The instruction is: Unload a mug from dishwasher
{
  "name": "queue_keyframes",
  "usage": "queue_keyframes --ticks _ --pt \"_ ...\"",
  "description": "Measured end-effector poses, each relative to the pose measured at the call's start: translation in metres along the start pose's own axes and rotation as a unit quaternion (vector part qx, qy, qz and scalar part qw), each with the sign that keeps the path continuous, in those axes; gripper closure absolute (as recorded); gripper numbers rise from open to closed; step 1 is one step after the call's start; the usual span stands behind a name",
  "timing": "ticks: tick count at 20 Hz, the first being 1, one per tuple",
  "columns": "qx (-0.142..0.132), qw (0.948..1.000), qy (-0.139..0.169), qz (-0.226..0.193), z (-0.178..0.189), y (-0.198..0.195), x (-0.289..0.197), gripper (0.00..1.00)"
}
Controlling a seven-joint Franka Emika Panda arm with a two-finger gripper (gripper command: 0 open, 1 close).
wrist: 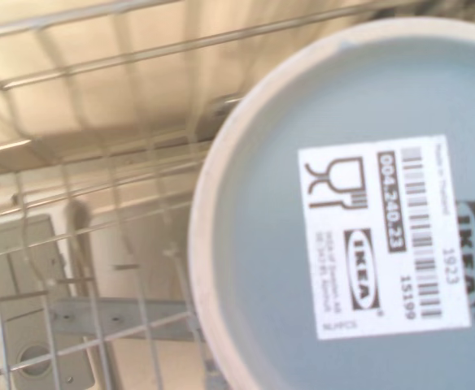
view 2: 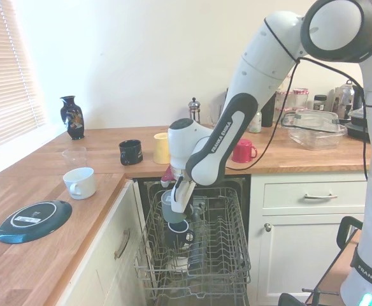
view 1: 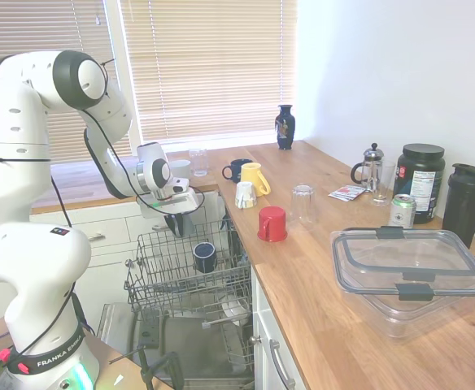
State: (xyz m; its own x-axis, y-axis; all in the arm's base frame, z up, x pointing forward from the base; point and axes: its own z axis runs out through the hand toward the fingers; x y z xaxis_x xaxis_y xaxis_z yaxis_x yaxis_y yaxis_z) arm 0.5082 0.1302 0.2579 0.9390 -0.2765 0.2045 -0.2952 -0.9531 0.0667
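I have the mug (view 2: 173,210) clamped in the gripper (view 2: 175,205), base up, and it hangs clear above the pull-out rack (view 2: 218,255) of the dishwasher (view 1: 180,341). In the first exterior view the grey mug (view 1: 182,221) sits just under the wrist, at about 11 o'clock from the navy mug (view 1: 205,257) that is left standing in the rack.

To finish this step well, I judge I should keep the grip firm and the mug level, gain a little more height so its rim clears the rack wires and the counter edge, then swing toward a bare patch of the wooden counter (view 1: 319,276), steering wide of the red mug (view 1: 272,223), the upturned glass (view 1: 302,203) and the yellow mug (view 1: 254,177). A smooth inverted mug may slip if I hurry.

Writing, largest first: "FRANKA EMIKA" runs along the forearm in the second exterior view. In the wrist view, the white sticker (wrist: 388,236) on the mug's base carries the IKEA logo, the number 004.240.23, then 15199 and 1923, a glass-and-fork mark and a barcode.
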Motion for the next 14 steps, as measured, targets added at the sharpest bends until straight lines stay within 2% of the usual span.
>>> queue_keyframes --ticks 7,14 --pt "0.023 0.9986 -0.005 0.047 -0.031 0.041 0.024 1.00" --pt "0.050 0.9945 -0.010 0.091 -0.060 0.084 0.039 1.00"
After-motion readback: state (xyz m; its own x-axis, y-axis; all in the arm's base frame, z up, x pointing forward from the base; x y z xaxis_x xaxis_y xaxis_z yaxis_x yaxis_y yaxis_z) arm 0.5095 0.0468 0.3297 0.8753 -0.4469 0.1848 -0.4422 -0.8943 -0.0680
